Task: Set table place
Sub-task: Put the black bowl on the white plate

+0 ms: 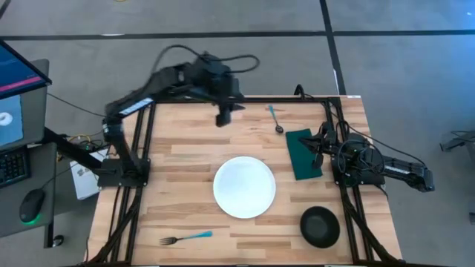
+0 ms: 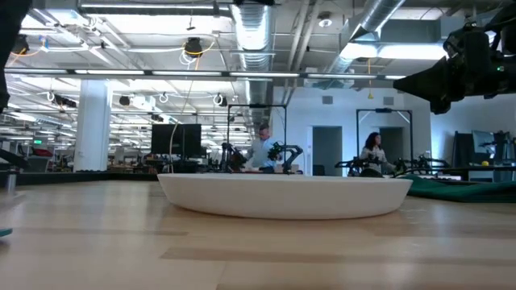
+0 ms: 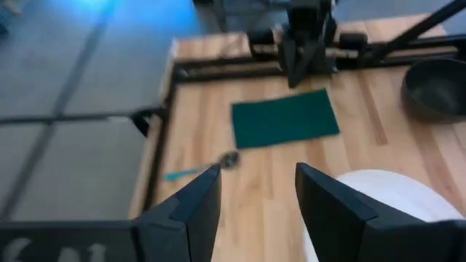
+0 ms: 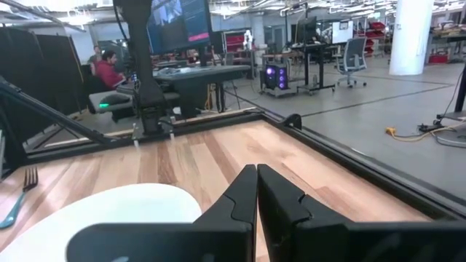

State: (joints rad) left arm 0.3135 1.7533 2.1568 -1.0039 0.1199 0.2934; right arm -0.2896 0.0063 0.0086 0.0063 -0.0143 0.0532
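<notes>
The round white plate (image 1: 244, 187) lies in the middle of the light wooden table (image 1: 185, 148). The dark green napkin (image 1: 303, 153) lies flat to its right, and the blue-handled spoon (image 1: 275, 119) lies beyond it near the far edge. The black bowl (image 1: 320, 226) stands at the near right. The blue-handled fork (image 1: 185, 238) lies at the near left. My left gripper (image 1: 223, 117) hangs open and empty over the far middle of the table, left of the spoon (image 3: 200, 169). My right gripper (image 1: 319, 147) is shut and empty, raised above the napkin's right edge (image 2: 468, 189).
Black frame rails run along the table's edges (image 1: 145, 141). A monitor, keyboard and mouse (image 1: 30, 204) sit on a desk left of the table. People sit in the room beyond (image 2: 262, 145). Bare wood lies between the plate and the fork.
</notes>
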